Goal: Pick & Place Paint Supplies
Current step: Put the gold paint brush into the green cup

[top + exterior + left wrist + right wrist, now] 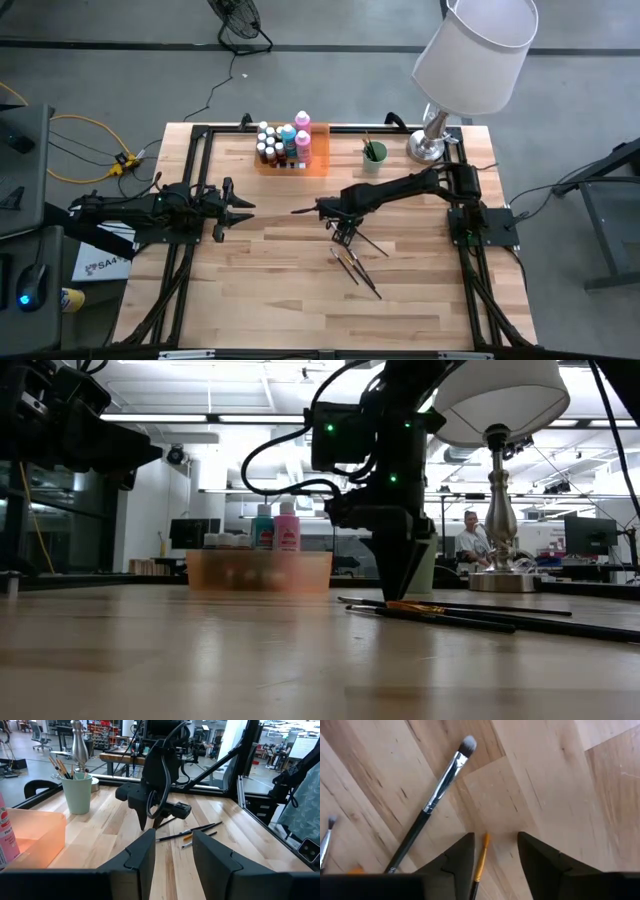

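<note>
Right gripper point(495, 855) low over table point(280, 300), jaws part open astride orange-tipped brush point(481, 857), not yet pinched. Pick step: needs closing, lifting, carrying to cup point(373, 156). More brushes point(358, 272) beside. Left gripper point(238, 207) idle, part open.

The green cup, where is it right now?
In the high view the green cup stands near the table's far edge, between the orange tray and the lamp, with brushes standing in it.

High view looks straight down on the whole bench point(300, 290). Low view sits at bench height, facing the room. Right wrist view hangs close over brushes point(437, 795); left wrist view sees them from farther off.
</note>
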Motion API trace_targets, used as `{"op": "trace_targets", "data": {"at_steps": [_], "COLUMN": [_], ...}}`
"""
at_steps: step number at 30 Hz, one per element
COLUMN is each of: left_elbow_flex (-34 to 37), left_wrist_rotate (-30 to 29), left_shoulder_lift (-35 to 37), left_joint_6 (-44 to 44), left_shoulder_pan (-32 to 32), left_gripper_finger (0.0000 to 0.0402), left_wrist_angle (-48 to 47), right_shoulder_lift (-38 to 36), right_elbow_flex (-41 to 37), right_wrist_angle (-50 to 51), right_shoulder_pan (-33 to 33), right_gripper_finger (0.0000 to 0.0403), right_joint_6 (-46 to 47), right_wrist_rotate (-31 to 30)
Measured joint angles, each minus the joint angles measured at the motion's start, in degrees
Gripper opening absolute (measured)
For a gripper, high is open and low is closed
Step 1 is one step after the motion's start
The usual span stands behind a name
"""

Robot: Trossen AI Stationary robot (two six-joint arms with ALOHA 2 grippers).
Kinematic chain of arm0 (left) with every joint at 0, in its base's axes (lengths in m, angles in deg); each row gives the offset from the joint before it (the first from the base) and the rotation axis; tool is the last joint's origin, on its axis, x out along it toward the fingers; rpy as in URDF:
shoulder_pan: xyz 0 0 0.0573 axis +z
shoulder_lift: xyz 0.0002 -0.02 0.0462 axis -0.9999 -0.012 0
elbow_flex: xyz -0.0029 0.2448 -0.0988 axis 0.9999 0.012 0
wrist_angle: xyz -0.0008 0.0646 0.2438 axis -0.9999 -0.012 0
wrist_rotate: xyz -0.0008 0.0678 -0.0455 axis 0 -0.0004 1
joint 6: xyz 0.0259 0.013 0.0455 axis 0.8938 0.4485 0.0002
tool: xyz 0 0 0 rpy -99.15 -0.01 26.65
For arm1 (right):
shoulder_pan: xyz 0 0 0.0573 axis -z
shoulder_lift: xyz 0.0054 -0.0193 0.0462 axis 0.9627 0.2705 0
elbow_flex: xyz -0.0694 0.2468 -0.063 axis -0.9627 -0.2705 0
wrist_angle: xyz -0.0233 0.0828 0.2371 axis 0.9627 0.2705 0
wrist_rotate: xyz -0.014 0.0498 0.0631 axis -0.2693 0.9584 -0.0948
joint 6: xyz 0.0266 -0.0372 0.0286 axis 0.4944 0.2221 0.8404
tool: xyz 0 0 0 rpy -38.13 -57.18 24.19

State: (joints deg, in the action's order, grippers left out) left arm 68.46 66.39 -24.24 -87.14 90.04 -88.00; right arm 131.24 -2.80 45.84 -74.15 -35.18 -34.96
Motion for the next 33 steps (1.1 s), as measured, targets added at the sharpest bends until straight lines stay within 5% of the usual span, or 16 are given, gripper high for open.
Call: {"op": "trace_targets", "data": {"at_steps": [25,33], "left_elbow_flex": [0.0,0.0], "left_wrist_rotate": [0.0,0.0], "left_shoulder_lift": [0.0,0.0], "left_joint_6": [0.0,0.0], "left_shoulder_pan": [0.0,0.0], "left_gripper_finger": [0.0126,0.0126], "left_wrist_angle": [0.0,0.0], "right_shoulder_lift": [0.0,-0.2], "right_elbow_flex": [-2.2,-2.3], "right_wrist_angle": [-2.4,-2.5], "right_shoulder_pan": [-1.6,-2.1], "right_gripper_finger": [0.0008,0.0003], "right_joint_6": [-0.7,-1.1], "right_wrist_rotate": [0.8,0.6]}}
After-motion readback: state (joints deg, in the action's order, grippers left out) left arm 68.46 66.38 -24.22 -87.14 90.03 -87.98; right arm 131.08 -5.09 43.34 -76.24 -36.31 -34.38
